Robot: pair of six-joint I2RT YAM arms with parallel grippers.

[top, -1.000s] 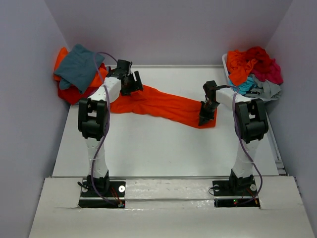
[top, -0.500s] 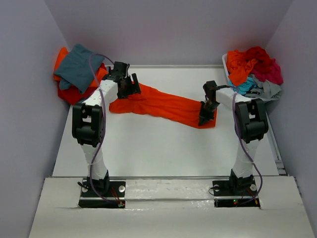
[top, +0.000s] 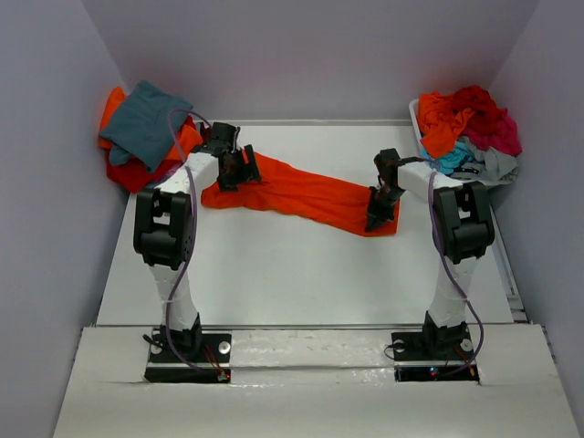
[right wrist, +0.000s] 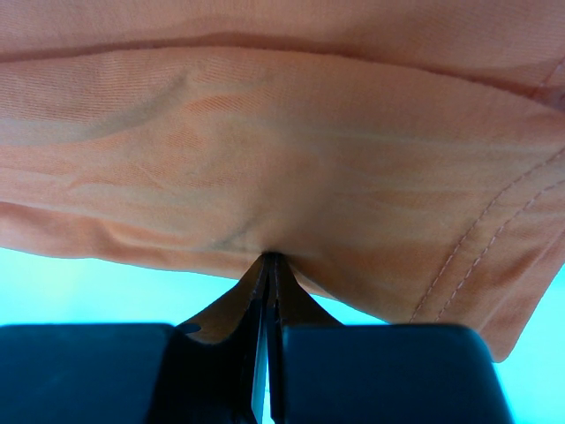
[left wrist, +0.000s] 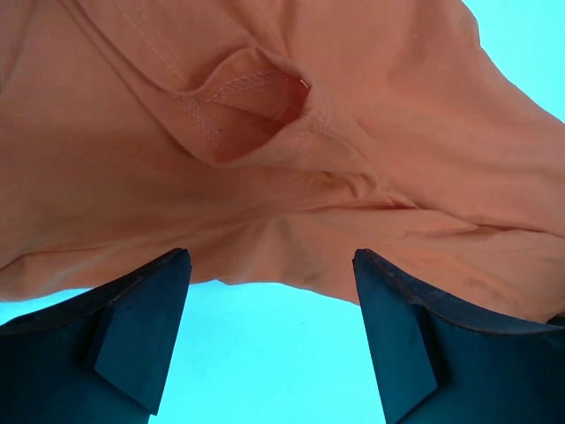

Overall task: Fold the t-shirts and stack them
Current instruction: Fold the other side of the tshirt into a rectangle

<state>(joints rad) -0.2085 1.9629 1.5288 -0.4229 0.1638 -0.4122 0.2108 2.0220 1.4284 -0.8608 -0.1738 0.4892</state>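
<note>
Diagonally, orange t-shirt (top: 301, 193), long axis far-left to right claw (top: 375, 221).

Orange t-shirt (top: 301, 193) across the table (top: 301, 274) between left arm (top: 164, 228) and right arm (top: 465, 228)

The spread shirt (top: 301, 193) is bright orange. The table (top: 301, 274) is white. The folded shirt (top: 146, 123) is teal-grey.

The table (top: 301, 274) is viewed whole from above and behind the arm bases (top: 187, 351), facing far. The wrist views are taken very close, low over the cloth, past the left gripper (left wrist: 269, 265) and the right gripper (right wrist: 269, 261). The orange t-shirt (top: 301, 193) is shared by all three views: its left end is covered by the left wrist view, its right end by the right.
</note>
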